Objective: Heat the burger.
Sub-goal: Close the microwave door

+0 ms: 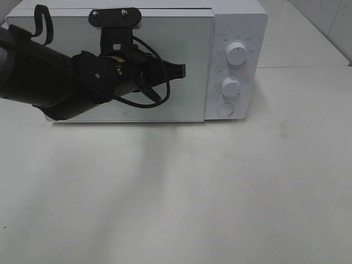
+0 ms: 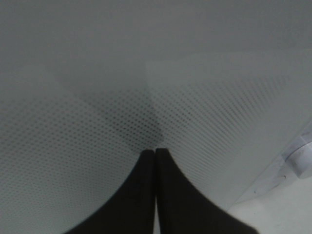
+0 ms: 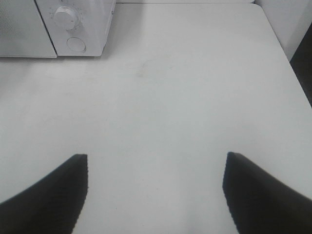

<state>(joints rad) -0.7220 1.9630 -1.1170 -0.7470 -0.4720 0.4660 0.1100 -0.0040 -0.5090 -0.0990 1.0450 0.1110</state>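
Observation:
The burger is out of view. A white microwave stands at the back of the table with its door shut. My left gripper is shut and empty, its tips right at the dotted door glass, as the left wrist view shows. My right gripper is open and empty above the bare table; it does not show in the exterior high view.
The microwave panel has two white knobs and a round button, also seen in the right wrist view. The white table spreads in front. The table's right edge shows.

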